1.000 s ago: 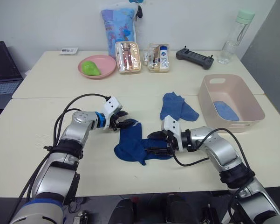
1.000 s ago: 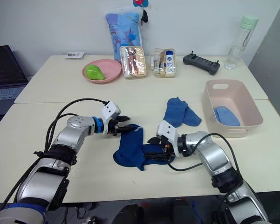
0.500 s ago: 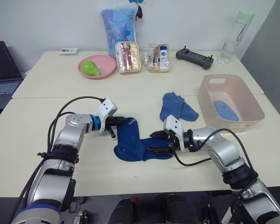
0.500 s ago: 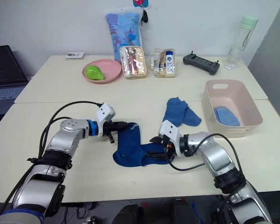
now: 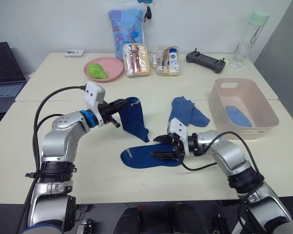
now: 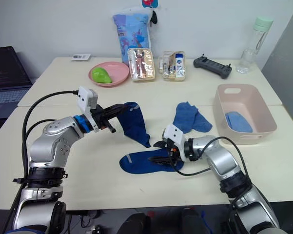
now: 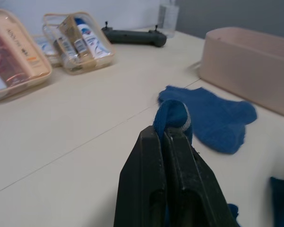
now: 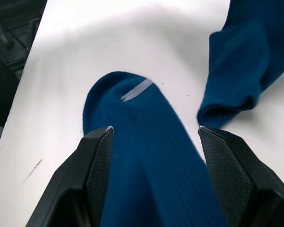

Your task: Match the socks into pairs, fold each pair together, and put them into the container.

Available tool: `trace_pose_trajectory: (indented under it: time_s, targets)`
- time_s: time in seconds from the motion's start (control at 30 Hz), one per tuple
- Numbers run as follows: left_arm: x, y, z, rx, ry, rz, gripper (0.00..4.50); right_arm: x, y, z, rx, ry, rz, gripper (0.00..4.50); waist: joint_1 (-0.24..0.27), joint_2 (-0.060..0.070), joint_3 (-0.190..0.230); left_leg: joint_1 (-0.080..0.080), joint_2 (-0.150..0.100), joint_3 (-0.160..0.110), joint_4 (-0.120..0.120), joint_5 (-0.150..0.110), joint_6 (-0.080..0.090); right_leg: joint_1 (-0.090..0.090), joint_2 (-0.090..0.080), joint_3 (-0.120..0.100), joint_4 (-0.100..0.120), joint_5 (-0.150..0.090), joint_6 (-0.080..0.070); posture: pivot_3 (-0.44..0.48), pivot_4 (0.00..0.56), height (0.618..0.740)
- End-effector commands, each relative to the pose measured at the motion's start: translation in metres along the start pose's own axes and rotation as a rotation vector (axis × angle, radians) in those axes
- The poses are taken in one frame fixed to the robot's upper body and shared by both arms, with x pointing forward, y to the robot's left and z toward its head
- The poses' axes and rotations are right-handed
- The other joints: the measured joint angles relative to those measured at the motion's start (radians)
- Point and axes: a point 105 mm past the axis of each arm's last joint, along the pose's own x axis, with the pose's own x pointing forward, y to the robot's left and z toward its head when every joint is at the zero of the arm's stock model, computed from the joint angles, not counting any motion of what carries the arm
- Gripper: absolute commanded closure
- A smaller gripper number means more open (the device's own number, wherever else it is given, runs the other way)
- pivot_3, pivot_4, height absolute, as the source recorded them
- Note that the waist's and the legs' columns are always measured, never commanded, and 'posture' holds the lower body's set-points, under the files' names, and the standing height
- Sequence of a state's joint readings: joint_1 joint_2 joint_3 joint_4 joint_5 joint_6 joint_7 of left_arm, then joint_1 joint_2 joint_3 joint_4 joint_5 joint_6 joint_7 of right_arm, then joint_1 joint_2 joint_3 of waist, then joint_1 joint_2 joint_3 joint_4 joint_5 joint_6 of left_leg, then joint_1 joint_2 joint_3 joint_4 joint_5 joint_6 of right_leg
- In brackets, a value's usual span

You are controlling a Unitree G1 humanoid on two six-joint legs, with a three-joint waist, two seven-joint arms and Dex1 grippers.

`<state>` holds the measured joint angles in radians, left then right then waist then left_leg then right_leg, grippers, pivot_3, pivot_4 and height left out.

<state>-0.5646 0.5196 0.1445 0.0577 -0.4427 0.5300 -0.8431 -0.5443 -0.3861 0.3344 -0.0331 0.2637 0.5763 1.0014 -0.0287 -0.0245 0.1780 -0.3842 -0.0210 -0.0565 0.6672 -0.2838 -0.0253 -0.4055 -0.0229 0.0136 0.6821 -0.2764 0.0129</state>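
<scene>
- Left gripper (image 5: 121,104): jaws pressed together, pinching the toe end of a dark navy sock (image 5: 134,118). The sock hangs from the jaws, its cuff end trailing down toward the table (image 5: 63,161).
- Risk: the pinch takes only a small bunch of knit at the fingertips, as the left wrist view shows. A quick swing could pull the toe free and drop the sock.
- Right gripper (image 5: 162,146): jaws partly open, straddling the second navy sock (image 5: 148,156), which lies flat on the table beneath and ahead of them.
- Risk: closing from this stance may gather only a surface fold, or push the sock along the table so that the pair lies misaligned.
- Medium-blue socks (image 5: 186,111): lying in a heap beyond the right jaws, apart from them. A wide sweep could drag them.
- Container (image 5: 242,108): pale pink tub, well to the right of both grippers. It holds one light-blue folded bundle (image 5: 236,116), and the rest of its floor is bare.
</scene>
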Motion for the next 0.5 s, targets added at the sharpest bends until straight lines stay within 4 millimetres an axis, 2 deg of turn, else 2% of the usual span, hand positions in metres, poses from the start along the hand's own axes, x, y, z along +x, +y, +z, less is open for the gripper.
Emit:
trace_pose_trajectory:
  time_s: [0.03,0.07,0.23,0.33,0.5]
  targets:
    - [-0.002,-0.017,0.025,-0.019,-0.060,-0.094,4.47,-0.008,-0.013,0.023,0.009,-0.099,-0.050,1.40,0.000,0.000,0.000,0.000,0.000,0.000,0.000,0.000,0.000,0.000,0.000,0.000,0.000,0.000,0.000,0.000,0.150,0.740]
    - [-0.003,-0.019,0.026,-0.026,-0.062,-0.105,4.47,-0.009,-0.014,0.024,0.017,-0.107,-0.057,1.40,-0.001,0.000,0.000,0.000,0.000,0.000,0.000,0.000,0.000,0.000,0.000,0.000,0.000,0.000,0.000,0.000,0.150,0.740]
    - [-0.010,-0.033,0.066,-0.052,-0.115,-0.199,4.47,-0.026,-0.033,0.028,0.093,-0.165,-0.147,1.40,-0.001,0.000,0.000,0.000,0.000,0.000,0.000,0.000,0.000,0.000,0.000,0.000,0.000,0.000,0.000,0.000,0.150,0.740]
    - [-0.012,-0.037,0.075,-0.053,-0.119,-0.222,4.47,-0.028,-0.036,0.026,0.122,-0.177,-0.173,1.40,-0.001,0.000,0.000,0.000,0.000,0.000,0.000,0.000,0.000,0.000,0.000,0.000,0.000,0.000,0.000,0.000,0.150,0.740]
    - [-0.008,-0.044,0.081,-0.059,-0.130,-0.249,4.47,-0.010,-0.029,0.018,0.128,-0.166,-0.161,1.40,-0.001,0.000,0.000,0.000,0.000,0.000,0.000,0.000,0.000,0.000,0.000,0.000,0.000,0.000,0.000,0.000,0.150,0.740]
